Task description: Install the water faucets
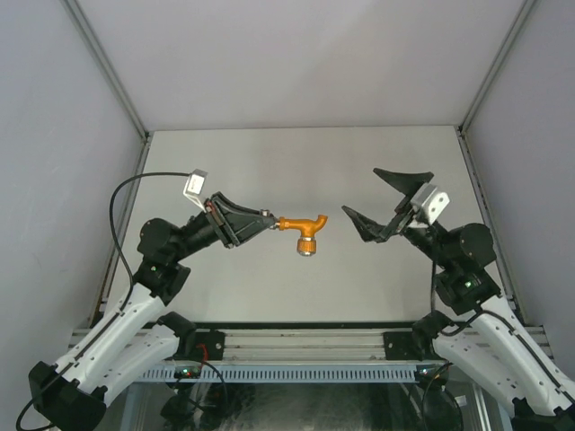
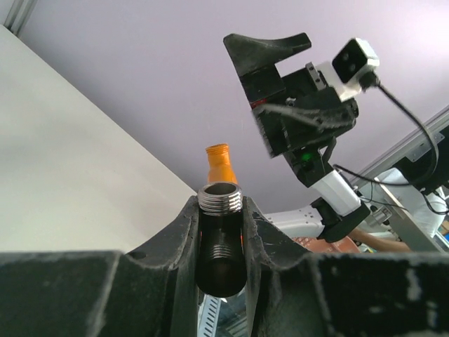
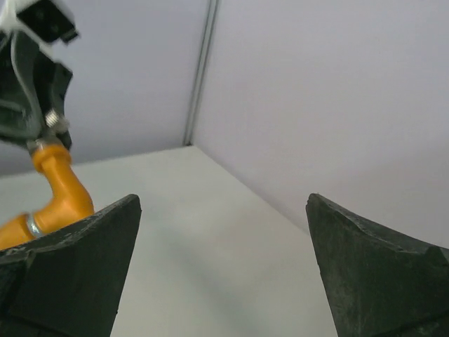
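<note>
Mid-install, looks like. Left end effector point(image 1: 267, 218) clamped on grey fitting point(image 2: 219, 196), orange tap point(image 1: 301, 224) sticking out past it, held in air above counter point(image 1: 269, 162). Right end effector point(image 1: 359, 191) wide apart, empty, facing tap from nearby. Next, my guess: right closes on tap body and twists thread home, needs straight alignment. Count: one tap, one fitting.

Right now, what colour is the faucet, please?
Orange-yellow faucet; clearest in the top external view.

a grey threaded pipe fitting point(image 2: 219, 196), a pale table point(image 1: 269, 301), grey walls point(image 1: 305, 54) behind
</note>
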### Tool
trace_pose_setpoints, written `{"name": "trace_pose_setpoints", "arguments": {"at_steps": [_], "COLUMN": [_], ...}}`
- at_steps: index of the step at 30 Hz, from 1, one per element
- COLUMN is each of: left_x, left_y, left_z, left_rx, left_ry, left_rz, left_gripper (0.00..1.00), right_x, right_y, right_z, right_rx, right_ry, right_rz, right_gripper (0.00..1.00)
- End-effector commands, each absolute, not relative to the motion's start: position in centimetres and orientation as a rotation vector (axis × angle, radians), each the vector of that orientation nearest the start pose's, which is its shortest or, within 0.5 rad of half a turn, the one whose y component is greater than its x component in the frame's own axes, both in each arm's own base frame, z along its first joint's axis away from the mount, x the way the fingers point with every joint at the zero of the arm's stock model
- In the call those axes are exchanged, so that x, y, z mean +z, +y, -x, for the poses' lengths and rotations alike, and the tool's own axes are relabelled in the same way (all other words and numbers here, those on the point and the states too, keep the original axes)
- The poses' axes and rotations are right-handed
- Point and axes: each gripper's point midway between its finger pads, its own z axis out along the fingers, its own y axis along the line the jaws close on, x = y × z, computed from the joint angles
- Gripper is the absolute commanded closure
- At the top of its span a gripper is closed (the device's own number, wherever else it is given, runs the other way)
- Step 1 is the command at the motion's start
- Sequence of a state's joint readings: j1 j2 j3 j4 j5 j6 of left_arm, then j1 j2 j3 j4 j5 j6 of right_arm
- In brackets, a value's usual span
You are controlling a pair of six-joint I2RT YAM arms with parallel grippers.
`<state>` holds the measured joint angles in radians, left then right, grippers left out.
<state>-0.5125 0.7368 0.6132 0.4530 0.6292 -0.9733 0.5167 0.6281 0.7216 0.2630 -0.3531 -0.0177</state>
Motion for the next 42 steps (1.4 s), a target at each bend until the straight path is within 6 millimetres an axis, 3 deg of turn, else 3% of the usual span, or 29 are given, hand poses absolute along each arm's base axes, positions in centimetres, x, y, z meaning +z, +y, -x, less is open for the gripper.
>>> {"name": "trace_pose_setpoints", "arguments": {"at_steps": [1, 4, 9, 16, 25, 31, 34, 37, 42], "left_x": [37.9, 38.2, 38.4, 37.9, 37.4, 37.1, 37.2, 37.1, 36.9], "left_y": [-24.1, -24.0, -24.0, -23.9, -24.0, -24.1, -24.1, -24.0, -24.1], "left_z": [-16.6, -16.5, -16.5, -16.6, -17.1, -17.3, -17.2, -17.2, -17.3], "left_rx": [-1.658, -1.656, -1.663, -1.659, -1.659, -1.659, -1.658, -1.658, -1.656], "left_ry": [1.413, 1.404, 1.406, 1.422, 1.441, 1.451, 1.448, 1.447, 1.454], "left_rz": [-0.253, -0.244, -0.240, -0.228, -0.197, -0.190, -0.190, -0.186, -0.189], "left_gripper": [1.00, 1.00, 1.00, 1.00, 1.00, 1.00, 1.00, 1.00, 1.00], "right_x": [36.9, 33.8, 32.7, 35.6, 36.8, 35.8, 35.6, 35.7, 35.8], "right_y": [20.2, 21.3, 21.2, 23.3, 26.5, 28.4, 28.7, 28.6, 28.5], "right_z": [-20.4, -19.6, -21.8, -20.0, -18.3, -17.5, -17.5, -17.5, -16.8], "right_rx": [0.328, 0.085, -0.258, -0.371, -0.392, -0.346, -0.333, -0.309, -0.215], "right_ry": [0.892, 0.761, 0.740, 0.503, 0.356, 0.326, 0.329, 0.343, 0.370], "right_rz": [1.032, 1.241, 1.281, 1.218, 1.211, 1.256, 1.259, 1.245, 1.231], "right_gripper": [0.00, 0.00, 0.00, 0.00, 0.01, 0.19, 0.32, 0.52, 0.71]}}
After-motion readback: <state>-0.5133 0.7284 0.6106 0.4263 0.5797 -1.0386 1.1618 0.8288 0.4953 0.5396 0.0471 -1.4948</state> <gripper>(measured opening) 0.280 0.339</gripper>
